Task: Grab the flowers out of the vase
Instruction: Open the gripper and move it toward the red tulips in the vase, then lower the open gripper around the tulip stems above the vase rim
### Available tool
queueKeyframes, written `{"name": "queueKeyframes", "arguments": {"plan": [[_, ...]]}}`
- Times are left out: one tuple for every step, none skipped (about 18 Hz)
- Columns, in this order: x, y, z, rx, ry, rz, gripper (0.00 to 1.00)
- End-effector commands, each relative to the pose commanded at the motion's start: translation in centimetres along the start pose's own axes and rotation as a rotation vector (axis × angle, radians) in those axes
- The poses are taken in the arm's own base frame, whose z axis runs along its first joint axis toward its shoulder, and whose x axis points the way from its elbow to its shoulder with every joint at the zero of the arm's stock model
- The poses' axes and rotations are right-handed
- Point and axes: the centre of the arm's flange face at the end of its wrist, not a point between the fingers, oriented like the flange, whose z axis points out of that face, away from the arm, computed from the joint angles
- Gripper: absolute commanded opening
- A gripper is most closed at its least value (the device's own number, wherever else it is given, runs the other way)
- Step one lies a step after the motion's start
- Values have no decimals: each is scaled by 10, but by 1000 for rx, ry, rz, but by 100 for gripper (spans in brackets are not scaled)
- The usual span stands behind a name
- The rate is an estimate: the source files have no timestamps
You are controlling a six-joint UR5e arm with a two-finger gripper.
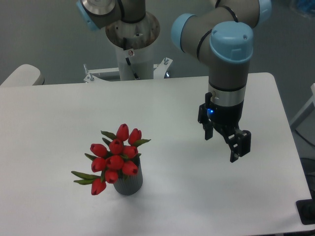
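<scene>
The bunch of red closed tulip buds with green leaves stands in the small dark grey ribbed cylindrical vase on the white table, toward the front left, and rises well above the vase mouth. The black two-finger gripper hangs above the table well to the right of the bunch, its fingers apart and holding nothing. The bunch looks light and soft; the buds would likely crush or splay under a hard squeeze, and the leaves sticking out to the left are floppy and give no firm hold. The best place to take hold is probably low on the bunch, just above the vase rim where the stems gather, or gently around the cluster of buds if the stems cannot be reached. The vase is small and may tip or come up with the stems, so a straight upward pull seems wise. There is open table on every side of the vase, with the front edge near and the right edge far off.
</scene>
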Motion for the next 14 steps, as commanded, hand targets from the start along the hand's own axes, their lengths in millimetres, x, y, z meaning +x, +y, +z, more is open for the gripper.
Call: {"name": "queueKeyframes", "arguments": {"plan": [[1,-2,1,20,3,-22,100],[0,-4,-1,35,4,-57,100],[0,-4,0,54,9,-100,100],[0,-7,-1,86,13,-139,100],[0,-8,-1,121,21,-174,100],[0,-9,-2,158,30,-205,100],[2,-8,2,199,49,-240,100],[8,-6,10,242,81,-274,100],[13,1,19,288,110,-317,100],[19,6,27,340,141,-355,100],[24,11,24,396,154,-383,100],[31,16,21,446,167,-403,100],[38,23,26,482,186,-425,100],[43,25,31,523,210,-445,100]]}}
